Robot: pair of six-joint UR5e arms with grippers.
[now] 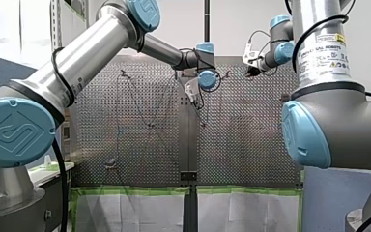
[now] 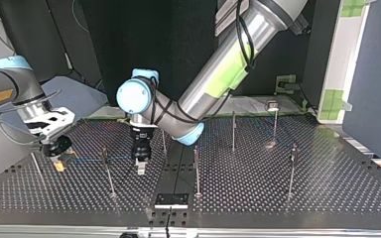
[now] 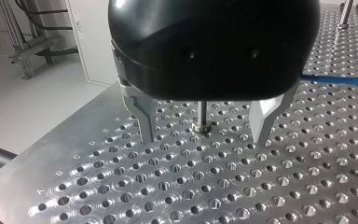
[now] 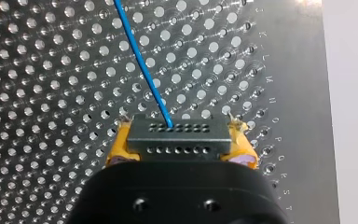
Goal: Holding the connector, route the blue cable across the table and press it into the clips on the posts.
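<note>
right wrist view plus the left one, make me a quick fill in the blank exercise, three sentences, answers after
1. My right claw is shut on a grey ____.
2. The cable running out of it across the perforated table is ____ in colour.
3. My left claw hangs ____ just above the table, holding nothing.

Missing words: connector; blue; open

Straight blue cable [image 4: 142, 56] off grey connector [image 4: 177, 137]
</note>
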